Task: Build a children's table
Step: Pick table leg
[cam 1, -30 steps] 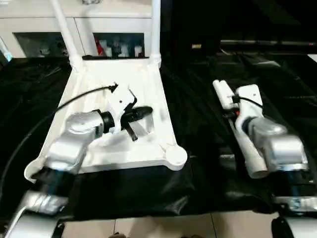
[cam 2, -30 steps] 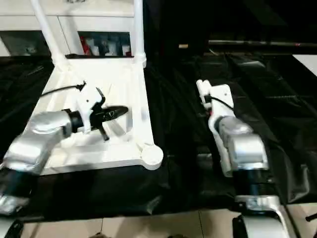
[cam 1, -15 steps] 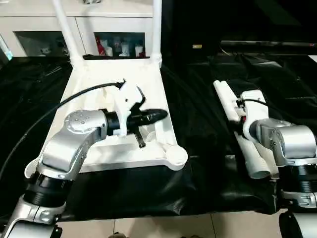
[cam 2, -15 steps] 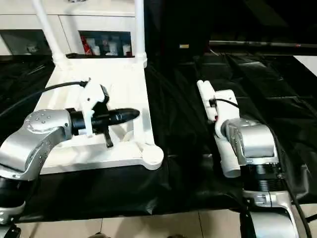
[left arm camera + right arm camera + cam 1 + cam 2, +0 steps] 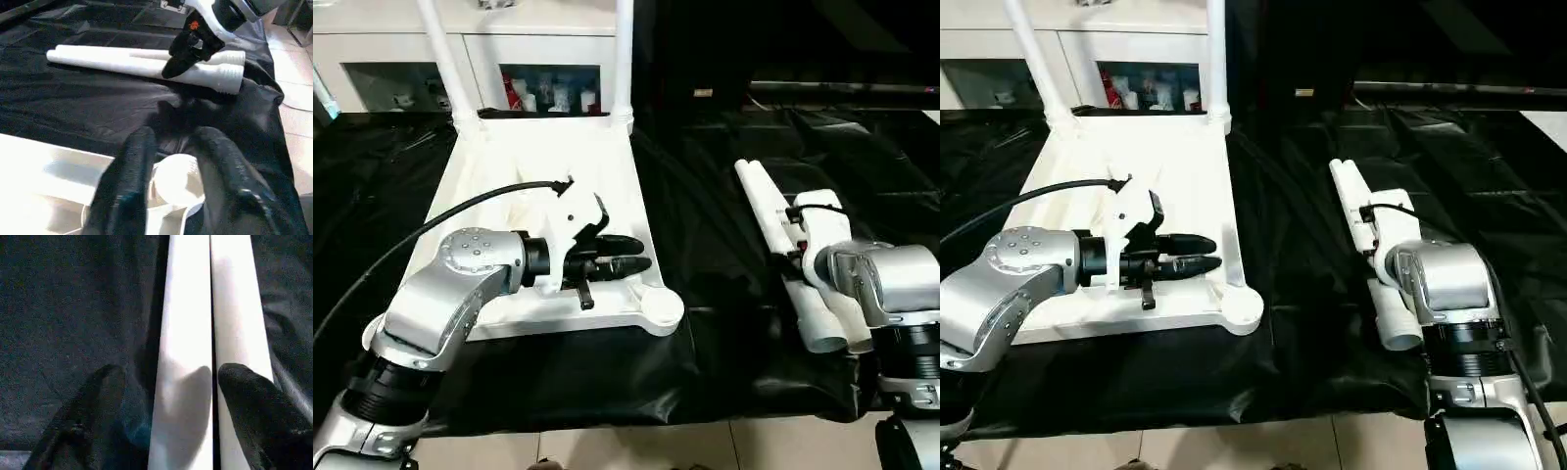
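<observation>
Our left gripper point(image 5: 631, 255) has swung across the upturned tabletop point(image 5: 543, 176) over the last second and now hovers just inside its near right edge, pointing at the empty corner socket point(image 5: 658, 305). Its two black fingers have parted since half a second ago and hold nothing. In the left wrist view that round socket point(image 5: 177, 178) sits right between the fingers.

The tabletop lies ribbed side up on the black-draped table point(image 5: 705, 245), with two legs already standing in the far sockets: one at the far left point(image 5: 445, 64), one at the far right point(image 5: 623, 59). The two remaining legs point(image 5: 1371, 259) lie side by side on the cloth to the right, well apart from the tabletop.

Our right gripper point(image 5: 171, 401) has settled down over that pair. Its fingers point(image 5: 93, 406) are partly open, one on the cloth side and the other beyond, straddling the nearer leg point(image 5: 183, 357) (we cannot tell whether the pads touch it yet). It grips nothing so far.

We judge that the two arms have just lined up for the third leg: the right is set to close on a tube, while the left waits at the socket to steady the top or guide the leg in. Half the legs remain to be fitted.
</observation>
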Robot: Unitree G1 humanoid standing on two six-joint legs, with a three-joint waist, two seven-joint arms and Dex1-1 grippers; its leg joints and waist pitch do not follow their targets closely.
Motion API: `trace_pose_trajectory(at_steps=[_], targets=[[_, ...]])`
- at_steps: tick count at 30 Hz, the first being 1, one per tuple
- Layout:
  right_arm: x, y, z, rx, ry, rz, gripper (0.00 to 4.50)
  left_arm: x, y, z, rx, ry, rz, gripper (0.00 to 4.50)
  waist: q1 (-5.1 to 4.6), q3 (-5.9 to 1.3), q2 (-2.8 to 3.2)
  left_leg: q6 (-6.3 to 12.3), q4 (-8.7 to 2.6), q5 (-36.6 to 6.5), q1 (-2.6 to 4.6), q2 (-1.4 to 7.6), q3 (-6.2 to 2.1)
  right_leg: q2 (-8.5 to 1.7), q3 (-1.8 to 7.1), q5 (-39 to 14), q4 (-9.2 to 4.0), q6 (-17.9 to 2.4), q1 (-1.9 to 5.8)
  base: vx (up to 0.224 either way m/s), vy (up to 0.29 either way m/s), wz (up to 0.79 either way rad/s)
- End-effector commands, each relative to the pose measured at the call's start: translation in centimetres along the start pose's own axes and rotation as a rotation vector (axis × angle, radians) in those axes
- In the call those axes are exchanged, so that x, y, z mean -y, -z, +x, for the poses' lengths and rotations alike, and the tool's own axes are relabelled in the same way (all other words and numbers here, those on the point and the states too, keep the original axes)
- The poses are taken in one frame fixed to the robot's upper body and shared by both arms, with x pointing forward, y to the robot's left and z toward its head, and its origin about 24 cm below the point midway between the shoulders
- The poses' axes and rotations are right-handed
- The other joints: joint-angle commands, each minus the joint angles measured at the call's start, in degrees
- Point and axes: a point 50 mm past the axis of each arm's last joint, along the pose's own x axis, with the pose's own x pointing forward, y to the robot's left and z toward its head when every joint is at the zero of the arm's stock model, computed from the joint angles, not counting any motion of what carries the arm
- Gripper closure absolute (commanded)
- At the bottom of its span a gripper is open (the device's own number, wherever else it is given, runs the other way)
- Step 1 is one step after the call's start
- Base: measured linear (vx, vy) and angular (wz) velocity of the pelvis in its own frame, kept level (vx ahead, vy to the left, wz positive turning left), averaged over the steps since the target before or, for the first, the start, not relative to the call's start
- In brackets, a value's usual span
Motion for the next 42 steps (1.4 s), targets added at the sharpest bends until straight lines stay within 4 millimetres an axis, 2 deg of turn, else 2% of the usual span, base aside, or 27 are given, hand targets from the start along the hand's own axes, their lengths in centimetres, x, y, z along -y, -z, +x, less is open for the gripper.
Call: trace_pose_trajectory(at_steps=[1, 4, 6, 11, 16, 17, 20, 23, 28, 31, 37, 42], targets=[[0.3, -0.2, -0.1, -0.011, 0.009, 0.002, 0.72, 0.2, 0.2, 0.0, -0.018, 0.003, 0.006, 2.44, 0.17, -4.41, -0.78, -0.78, -3.27, -4.7, -0.25, 0.3, 0.27, -2.81, 3.21, -14.1, -4.05, -5.9, 3.83, 0.0, 0.0, 0.0], [0.3, -0.2, 0.0, -0.014, 0.0, 0.011, 0.54, 0.1, 0.0, -0.1, -0.014, 0.003, 0.007, 2.31, 0.16, -4.47, -0.76, -0.85, -3.24, -4.6, -0.21, 0.34, 0.26, -2.79, 3.21, -13.6, -3.98, -6.2, 3.84, 0.0, 0.0, 0.0], [-0.1, -0.3, 0.0, -0.014, -0.03, 0.014, 0.3, 0.1, 0.0, -0.1, -0.014, -0.002, 0.008, 2.02, 0.19, -4.51, -0.64, -0.88, -3.22, -4.6, -0.2, 0.33, 0.23, -2.78, 3.2, -13.3, -3.9, -6.3, 3.87, 0.0, 0.0, 0.0], [-1.1, -0.6, -0.1, -0.012, -0.073, 0.003, 0.0, 0.0, 0.1, -0.2, -0.023, -0.006, 0.012, 1.58, 0.17, -4.52, -0.82, -0.59, -3.19, -4.3, -0.36, 0.29, 0.22, -2.79, 3.2, -12.6, -3.81, -6.5, 4.0, 0.0, 0.0, 0.0], [-1.5, -1.0, -0.3, 0.004, -0.093, 0.003, 0.0, 0.1, 0.1, -0.2, -0.022, -0.004, 0.012, 1.19, 0.16, -4.49, -0.84, -0.87, -3.2, -4.6, -0.24, 0.36, 0.22, -2.81, 3.2, -13.8, -3.86, -6.2, 3.89, 0.0, 0.0, 0.0], [-1.6, -1.3, -0.4, 0.013, -0.104, 0.004, 0.0, 0.0, 0.1, -0.2, -0.022, -0.005, 0.013, 1.0, 0.18, -4.53, -0.81, -0.9, -3.17, -4.6, -0.19, 0.36, 0.22, -2.82, 3.21, -13.8, -3.85, -6.2, 3.87, 0.0, 0.0, 0.0], [-1.8, -2.1, -0.8, 0.052, -0.118, 0.003, 0.0, 0.0, 0.1, -0.1, -0.02, -0.01, 0.015, 0.86, 0.2, -4.52, -1.02, -0.91, -3.15, -4.3, -0.26, 0.35, 0.25, -2.78, 3.26, -13.2, -3.77, -6.2, 3.91, 0.0, 0.0, 0.0], [-1.8, -2.7, -1.1, 0.08, -0.13, 0.01, 0.0, -0.1, 0.0, -0.1, -0.017, -0.016, 0.017, 0.63, 0.21, -4.54, -0.99, -0.88, -3.18, -4.2, -0.25, 0.37, 0.23, -2.81, 3.27, -13.2, -3.69, -6.1, 3.87, 0.0, 0.0, 0.0], [-0.7, -1.9, -0.4, 0.044, -0.035, -0.015, 0.0, -0.1, 0.1, -0.1, -0.021, -0.018, 0.019, 0.13, 0.21, -4.5, -1.02, -1.46, -3.16, -4.5, -0.19, 0.31, 0.27, -2.78, 3.25, -13.6, -3.79, -6.1, 3.81, 0.0, 0.0, 0.0], [-0.3, -1.1, 0.0, 0.011, -0.007, -0.017, 0.0, -0.1, 0.1, 0.0, -0.022, -0.017, 0.018, 0.04, 0.31, -4.53, -0.94, -1.57, -3.13, -4.8, -0.23, 0.28, 0.24, -2.81, 3.25, -14.0, -3.8, -5.9, 3.86, 0.0, 0.0, 0.0], [0.1, 0.0, 0.6, -0.031, 0.0, 0.012, 0.0, -0.1, 0.2, 0.0, -0.031, -0.013, 0.019, 0.04, 0.21, -4.58, -1.15, -1.46, -3.06, -5.0, -0.28, 0.26, 0.24, -2.78, 3.22, -13.5, -3.79, -6.0, 3.95, 0.0, 0.0, 0.0], [0.2, 0.4, 0.9, -0.045, -0.014, 0.025, 0.0, -0.2, 0.2, 0.1, -0.033, -0.013, 0.021, 0.04, 0.13, -4.52, -1.11, -1.42, -3.02, -5.8, -0.21, 0.26, 0.23, -2.76, 3.17, -15.0, -3.95, -5.7, 3.81, 0.0, 0.0, 0.0]])
